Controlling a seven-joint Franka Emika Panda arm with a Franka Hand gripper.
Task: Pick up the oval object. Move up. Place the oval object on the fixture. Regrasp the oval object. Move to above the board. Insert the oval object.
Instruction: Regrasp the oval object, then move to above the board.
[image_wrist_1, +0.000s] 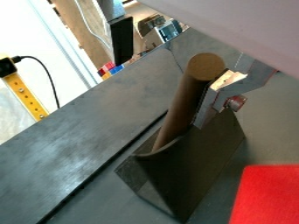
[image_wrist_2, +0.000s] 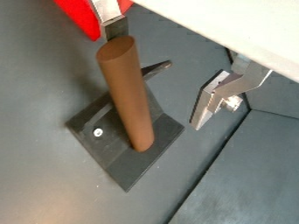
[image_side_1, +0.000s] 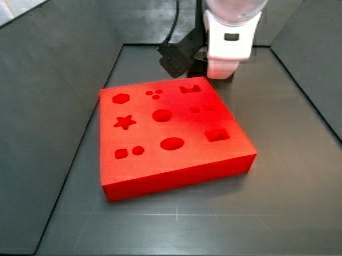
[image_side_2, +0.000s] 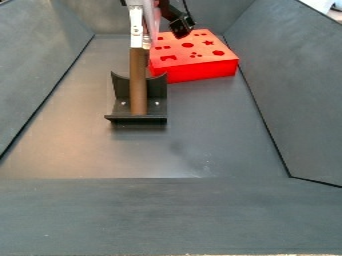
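Observation:
The oval object (image_wrist_2: 126, 96) is a brown peg standing nearly upright on the fixture (image_wrist_2: 111, 144), its foot on the dark base plate; a side view shows the peg (image_side_2: 135, 78) against the fixture (image_side_2: 139, 108). My gripper (image_wrist_2: 158, 77) is open around the peg's upper part. One silver finger (image_wrist_2: 219, 94) stands clearly apart from the peg, and the other finger (image_wrist_2: 112, 29) shows behind its top. The red board (image_side_2: 191, 54) lies behind the fixture, and its shaped holes face up on the board (image_side_1: 171, 130). The gripper (image_side_1: 223, 58) hangs in front of the board.
Dark sloped walls (image_side_2: 54, 90) enclose the grey floor on both sides. A black cable (image_side_1: 178, 50) trails behind the gripper. Outside the bin, a yellow post (image_wrist_1: 26, 92) and clutter show in a wrist view.

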